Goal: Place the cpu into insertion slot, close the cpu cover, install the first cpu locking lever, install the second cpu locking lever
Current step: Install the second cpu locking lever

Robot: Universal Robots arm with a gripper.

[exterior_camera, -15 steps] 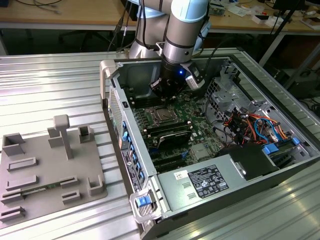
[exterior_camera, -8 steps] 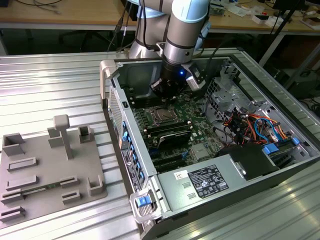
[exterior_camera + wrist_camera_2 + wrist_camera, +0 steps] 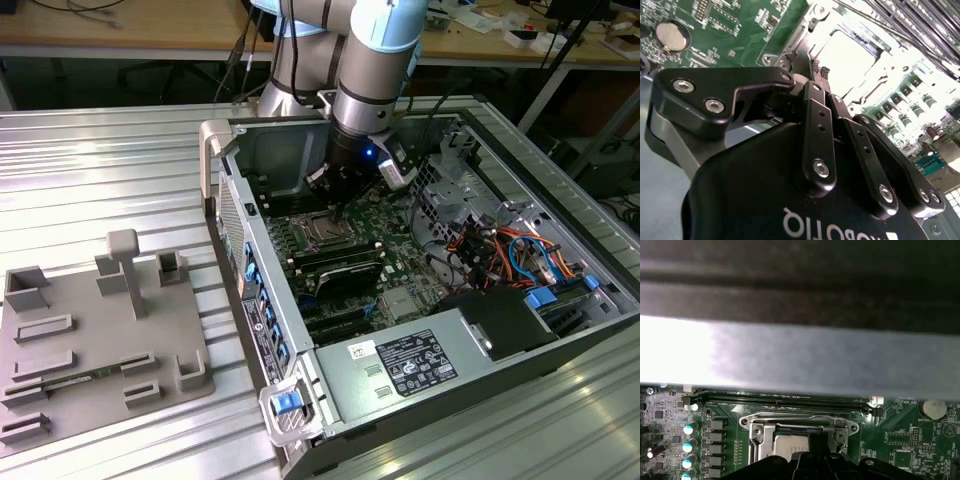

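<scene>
Ribbed metal counter [image 3: 100, 170] carries everything. Toward eight o'clock in the exterior view lies a grey fixture tray [image 3: 90, 340], and an open computer case [image 3: 262, 330] takes the middle. Nearest inside it sits the labelled power supply [image 3: 420, 362], then the green motherboard [image 3: 395, 285]. Beyond that, toward twelve o'clock, the gripper [image 3: 335, 212] points down at the insertion slot [image 3: 325, 236].

In both wrist views the jaws are pressed together with nothing visible between them, and their tip [image 3: 818, 440] [image 3: 819, 70] is at the socket's metal edge. The cpu [image 3: 789, 444] [image 3: 850, 55] lies flat in the slot, and the cpu cover [image 3: 797, 418] appears to be down around it, just short of the black memory slots [image 3: 780, 398].

This looks like cover-and-lever work. Doing it well means pushing straight down on the steel frame only and keeping the tip off the chip's top. The force should be modest, so that nothing skids onto the board.
</scene>
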